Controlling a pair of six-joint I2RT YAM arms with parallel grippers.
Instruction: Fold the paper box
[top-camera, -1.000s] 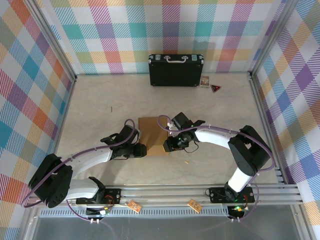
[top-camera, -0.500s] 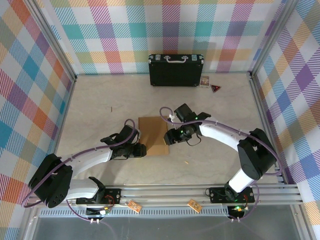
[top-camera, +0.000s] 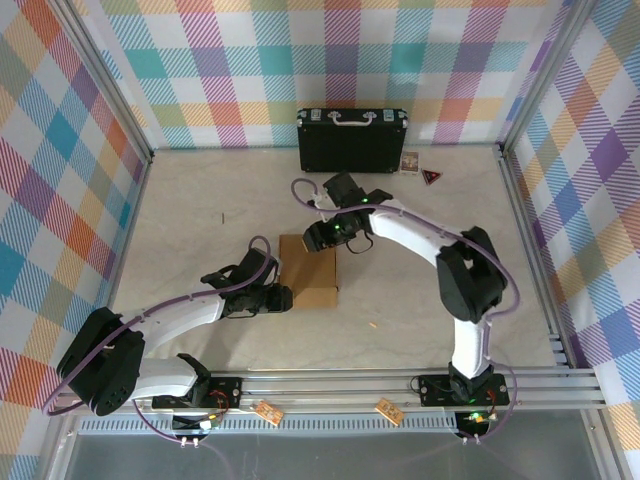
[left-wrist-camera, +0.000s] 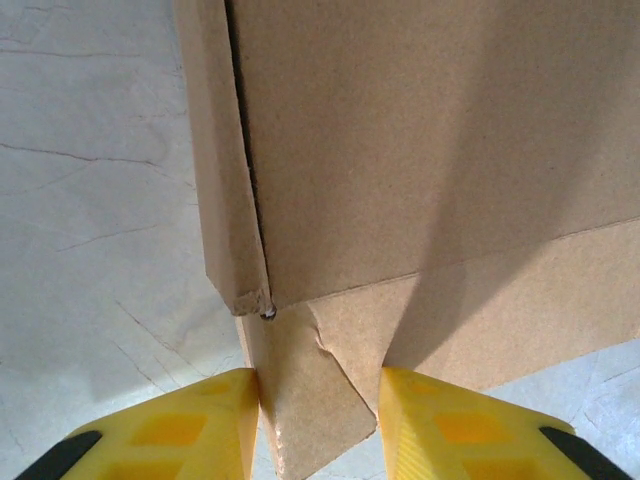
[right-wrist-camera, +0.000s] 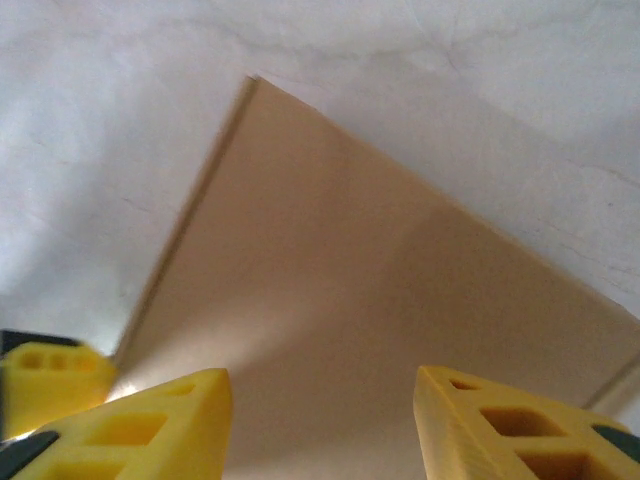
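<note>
brown box (top-camera: 310, 275) lies at desk (top-camera: 190, 210) centre. left pincer (left-wrist-camera: 320, 405) is part open at its near-left corner flap; hold it firm. right pincer (right-wrist-camera: 320, 405), jaws apart over the far edge, should press down squarely.

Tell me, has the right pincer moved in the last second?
Yes. The right pincer has swung from the right edge of the paper box to its far edge, closer to the black case.
</note>
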